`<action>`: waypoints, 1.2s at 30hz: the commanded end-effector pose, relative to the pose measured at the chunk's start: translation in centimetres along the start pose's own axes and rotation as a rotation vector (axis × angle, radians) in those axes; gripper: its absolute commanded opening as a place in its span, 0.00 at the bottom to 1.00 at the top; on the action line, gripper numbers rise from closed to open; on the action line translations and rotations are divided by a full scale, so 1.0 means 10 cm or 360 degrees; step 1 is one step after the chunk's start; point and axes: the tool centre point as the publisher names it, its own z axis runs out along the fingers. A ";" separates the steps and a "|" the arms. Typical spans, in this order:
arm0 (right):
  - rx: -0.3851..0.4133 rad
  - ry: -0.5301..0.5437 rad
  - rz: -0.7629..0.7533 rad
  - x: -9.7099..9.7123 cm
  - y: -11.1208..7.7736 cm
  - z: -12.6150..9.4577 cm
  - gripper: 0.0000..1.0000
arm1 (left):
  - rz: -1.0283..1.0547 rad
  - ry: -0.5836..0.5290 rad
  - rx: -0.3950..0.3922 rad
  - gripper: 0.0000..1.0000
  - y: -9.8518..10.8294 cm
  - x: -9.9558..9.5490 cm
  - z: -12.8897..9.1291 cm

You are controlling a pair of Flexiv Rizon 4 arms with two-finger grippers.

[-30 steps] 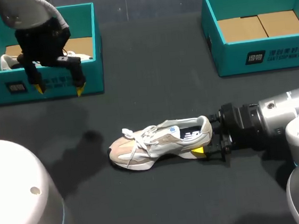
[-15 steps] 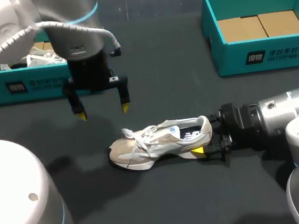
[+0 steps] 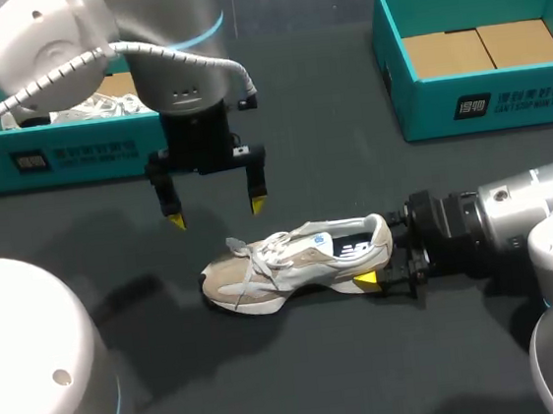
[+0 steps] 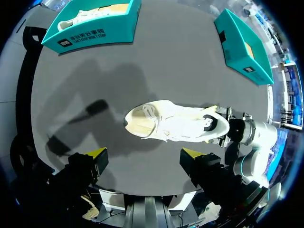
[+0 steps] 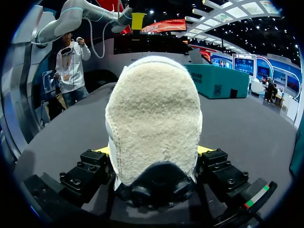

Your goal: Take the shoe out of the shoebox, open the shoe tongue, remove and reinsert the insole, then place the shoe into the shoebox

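A beige and white shoe (image 3: 292,265) stands upright mid-table, toe to the left, laces loose. My right gripper (image 3: 379,256) comes in from the right and is shut on its heel; one yellow tip shows under the heel, the other is hidden. In the right wrist view the fuzzy heel (image 5: 154,118) fills the space between both fingers. My left gripper (image 3: 216,213) hangs open high above the shoe's toe and laces, fingers pointing down. In the left wrist view the shoe (image 4: 175,126) lies ahead of the left gripper (image 4: 145,154), apart from it.
A teal shoebox (image 3: 103,158) at the back left holds another white shoe (image 3: 98,107). A second teal shoebox (image 3: 484,106) at the back right shows only a brown cardboard floor. Dark tabletop lies around the shoe.
My left arm has swung from over the back-left box to the right and toward the shoe, its gripper staying open. The right arm and the shoe have not moved.
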 end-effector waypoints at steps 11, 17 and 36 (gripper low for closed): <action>0.0007 -0.0003 0.0002 0.00 0.00 0.01 0.00 | 0.0020 -0.0167 -0.0053 1.00 -0.11 0.56 0.22; 0.0007 -0.0003 0.0002 0.00 0.00 0.01 0.00 | 0.0025 -0.0190 -0.0042 1.00 -0.12 0.62 0.25; 0.0007 -0.0003 0.0002 0.00 0.00 0.01 0.00 | 0.0030 -0.0353 -0.0130 1.00 -0.03 1.04 0.46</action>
